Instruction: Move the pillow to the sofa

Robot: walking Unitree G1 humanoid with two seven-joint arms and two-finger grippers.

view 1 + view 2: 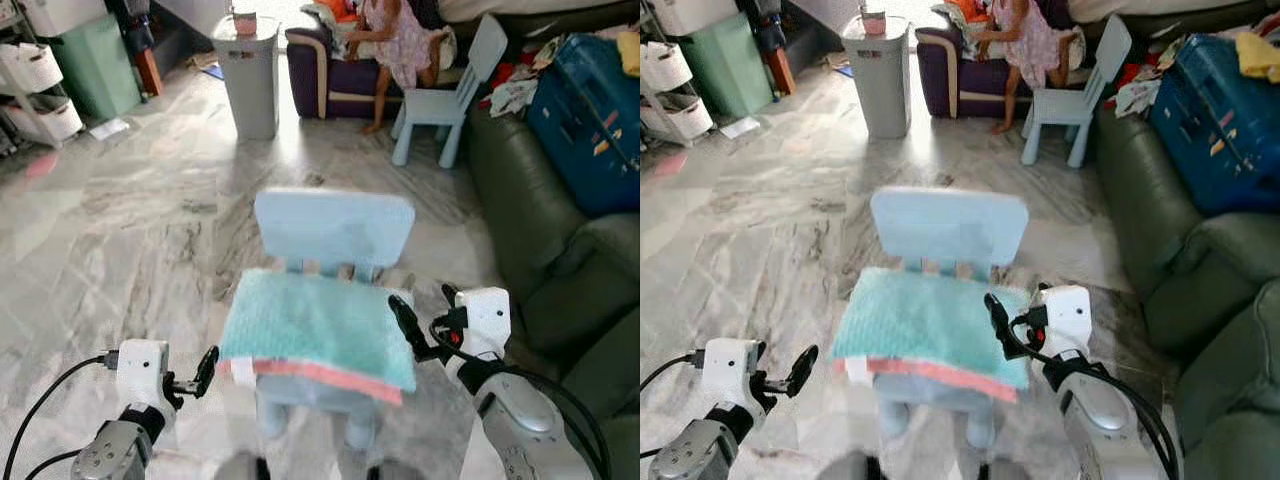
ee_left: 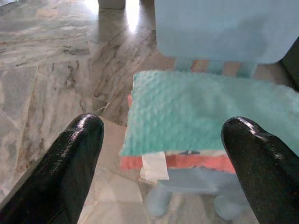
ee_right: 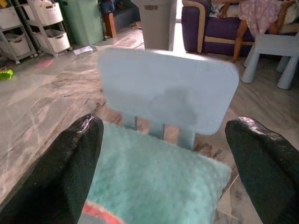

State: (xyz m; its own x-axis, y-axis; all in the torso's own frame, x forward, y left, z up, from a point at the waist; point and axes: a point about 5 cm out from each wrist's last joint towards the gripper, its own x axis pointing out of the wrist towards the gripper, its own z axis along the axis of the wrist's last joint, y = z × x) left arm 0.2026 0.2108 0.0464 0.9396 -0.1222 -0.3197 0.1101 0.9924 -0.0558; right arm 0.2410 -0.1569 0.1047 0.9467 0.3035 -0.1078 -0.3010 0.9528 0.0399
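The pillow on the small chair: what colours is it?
The pillow is teal green with a coral-red edge band; clearest in the left eye view.

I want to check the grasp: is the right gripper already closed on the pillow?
No, the right gripper is open, short of the pillow.

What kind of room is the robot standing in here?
Most likely a family living room: a dark green sofa along one side, small blue children's chairs on a marble floor, and a purple armchair at the back.

Teal nubby pillow [image 1: 318, 330] with a coral edge band, pale blue chair [image 1: 335, 228], grey-veined marble floor [image 1: 120, 230], dark green sofa [image 1: 555, 250]
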